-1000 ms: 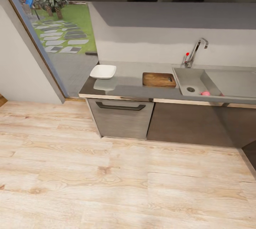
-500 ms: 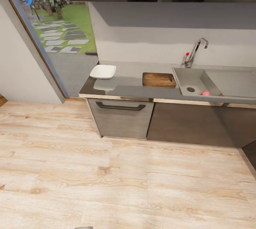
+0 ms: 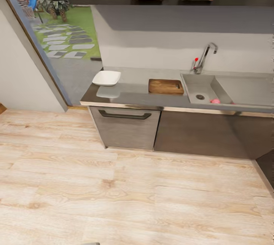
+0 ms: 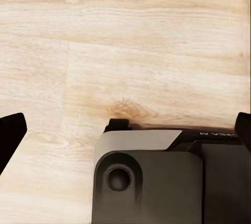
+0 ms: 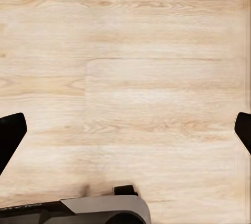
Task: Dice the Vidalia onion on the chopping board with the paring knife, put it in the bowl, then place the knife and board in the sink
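Observation:
The grey countertop [image 3: 133, 94] stands ahead, across the wooden floor. On its left end rests the white bowl [image 3: 107, 78]. The brown chopping board [image 3: 165, 86] lies flat beside the sink [image 3: 198, 85]. In the basin, near its front wall, sits the small pink Vidalia onion [image 3: 215, 101]. The paring knife cannot be made out at this distance. My left gripper [image 4: 126, 130] and my right gripper [image 5: 126, 132] both hang over the floor, far from the counter. Each has its dark fingertips spread wide with nothing between them.
A chrome faucet [image 3: 204, 56] with a red knob rises behind the basin. Below the counter are a drawer with a black handle [image 3: 123, 115] and dark cabinets. A glass door to the garden [image 3: 64, 35] is at the left. My own base [image 4: 146, 177] shows beneath the left gripper.
The whole head view has shifted slightly, so the camera moved; the counter now sits a little further left. Nothing on the counter or in the sink has moved.

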You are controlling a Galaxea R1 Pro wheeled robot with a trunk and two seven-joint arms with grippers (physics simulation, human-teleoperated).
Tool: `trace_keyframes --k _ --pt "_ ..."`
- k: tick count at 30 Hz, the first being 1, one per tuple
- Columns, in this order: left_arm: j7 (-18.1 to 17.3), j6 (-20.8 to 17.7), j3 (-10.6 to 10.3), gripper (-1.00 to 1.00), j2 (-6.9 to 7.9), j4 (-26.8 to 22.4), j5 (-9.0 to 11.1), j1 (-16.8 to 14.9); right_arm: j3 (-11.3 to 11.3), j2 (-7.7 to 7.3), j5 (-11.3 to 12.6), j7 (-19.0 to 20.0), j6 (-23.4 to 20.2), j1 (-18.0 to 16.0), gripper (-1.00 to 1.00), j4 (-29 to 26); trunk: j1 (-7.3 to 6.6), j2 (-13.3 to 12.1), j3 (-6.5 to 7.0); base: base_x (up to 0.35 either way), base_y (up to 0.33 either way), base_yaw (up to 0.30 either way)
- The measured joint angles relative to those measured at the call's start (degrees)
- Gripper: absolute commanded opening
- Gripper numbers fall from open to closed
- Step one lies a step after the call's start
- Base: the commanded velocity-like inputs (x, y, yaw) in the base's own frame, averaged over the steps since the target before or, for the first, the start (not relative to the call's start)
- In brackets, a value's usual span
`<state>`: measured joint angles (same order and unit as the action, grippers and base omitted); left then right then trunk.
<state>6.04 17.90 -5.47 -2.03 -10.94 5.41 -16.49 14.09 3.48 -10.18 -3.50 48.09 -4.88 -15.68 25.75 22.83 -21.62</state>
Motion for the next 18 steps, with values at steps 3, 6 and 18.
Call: trace_keyframes --k 3,6,18 --pt "0.00 0.01 0.05 1.00 0.07 -0.03 -0.01 0.00 0.00 0.00 -0.02 0.00 0.03 0.00 1.00 0.00 0.00 0.00 0.27 0.000 -0.314 0.000" --pt "0.00 -0.01 0.07 1.00 0.14 -0.05 0.00 0.00 0.00 0.01 -0.02 0.00 0.04 0.00 1.00 0.00 0.00 0.00 0.55 0.000 -0.318 0.000" --pt "0.00 -0.02 0.07 1.00 0.09 0.00 0.00 0.00 0.00 0.01 -0.03 0.00 0.05 0.00 1.00 0.00 0.00 0.00 1.64 0.000 -0.319 0.000"
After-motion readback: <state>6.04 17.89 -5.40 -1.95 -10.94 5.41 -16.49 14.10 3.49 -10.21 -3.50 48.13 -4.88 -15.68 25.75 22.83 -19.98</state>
